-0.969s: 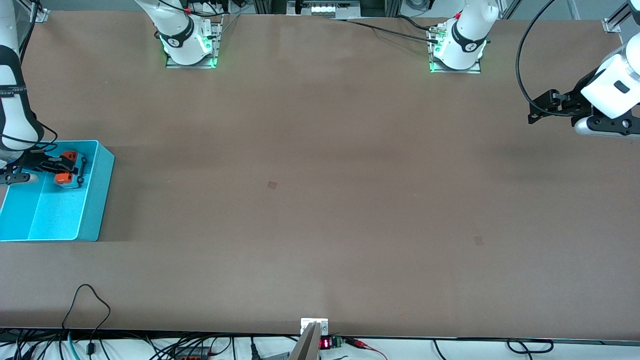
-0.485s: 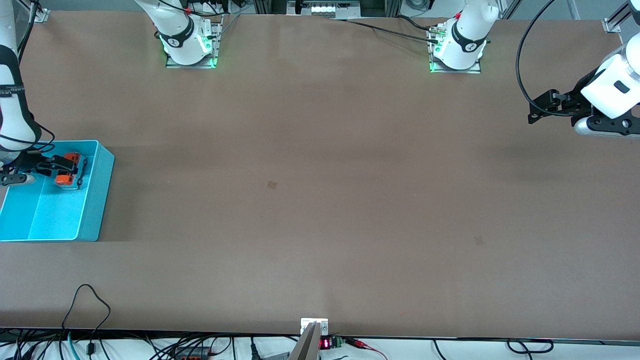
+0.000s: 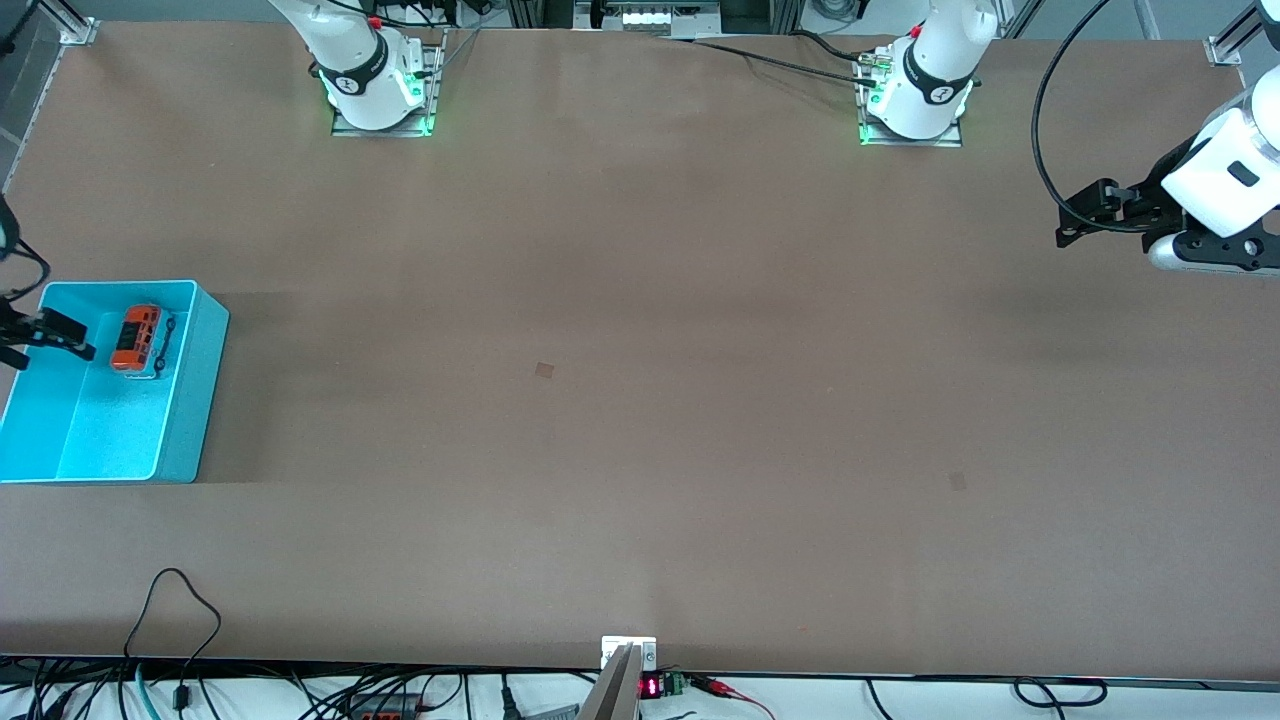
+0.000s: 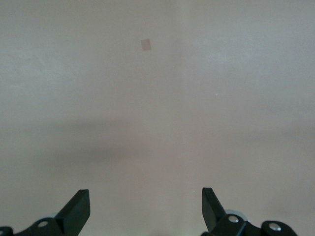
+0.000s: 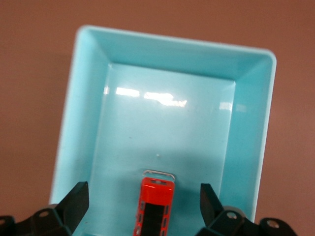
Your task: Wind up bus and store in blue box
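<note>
Fingers (image 5: pixel 76 202) spread wide above orange bus (image 3: pixel 137 339) in blue box (image 3: pixel 195 400).

Front cam: high, across the table (image 3: pixel 640 400), facing the robots, bases along the frame's top edge, whole tabletop in frame. Left wrist cam: looks down past open fingertips (image 4: pixel 78 209) at the frame's bottom onto bare tabletop, fairly high up. Right wrist cam: looks straight down into the blue box (image 5: pixel 246 123), close; the bus (image 5: pixel 155 204) sits at bottom centre. Front and right wrist views share the blue box (image 3: pixel 195 400) and the bus (image 3: pixel 138 340), at the front frame's left edge.
</note>
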`<state>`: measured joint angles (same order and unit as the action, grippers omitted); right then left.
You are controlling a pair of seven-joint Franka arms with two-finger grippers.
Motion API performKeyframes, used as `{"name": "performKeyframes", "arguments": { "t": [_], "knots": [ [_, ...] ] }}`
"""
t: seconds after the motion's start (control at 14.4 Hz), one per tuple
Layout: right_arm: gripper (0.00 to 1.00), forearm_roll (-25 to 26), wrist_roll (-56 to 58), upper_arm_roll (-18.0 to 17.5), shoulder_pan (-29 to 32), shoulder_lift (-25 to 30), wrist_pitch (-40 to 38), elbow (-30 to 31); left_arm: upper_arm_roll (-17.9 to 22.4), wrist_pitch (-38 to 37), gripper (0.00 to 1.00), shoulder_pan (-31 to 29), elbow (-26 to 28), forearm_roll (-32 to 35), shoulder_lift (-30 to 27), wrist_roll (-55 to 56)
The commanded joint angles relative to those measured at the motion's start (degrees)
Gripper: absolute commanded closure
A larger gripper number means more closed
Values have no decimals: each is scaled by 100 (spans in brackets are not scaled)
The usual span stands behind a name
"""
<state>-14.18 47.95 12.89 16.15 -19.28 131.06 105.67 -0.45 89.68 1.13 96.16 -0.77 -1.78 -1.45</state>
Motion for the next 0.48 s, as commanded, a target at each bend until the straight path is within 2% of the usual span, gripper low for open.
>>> {"name": "performKeyframes", "arguments": {
  "t": [0.0, 0.28, 0.42],
  "knots": [
    [0, 424, -31, -313, -15, 564, -859, -213, -69, -135, 0, -77, -168, 7, 63, -110],
    [0, 504, -268, -463, -331, 1170, -1670, -495, -69, -135, 0, -77, -168, 7, 63, -110],
    [0, 766, -879, -481, -533, 1338, -2186, -740, -69, -135, 0, -77, -168, 7, 63, -110]
  ]
}}
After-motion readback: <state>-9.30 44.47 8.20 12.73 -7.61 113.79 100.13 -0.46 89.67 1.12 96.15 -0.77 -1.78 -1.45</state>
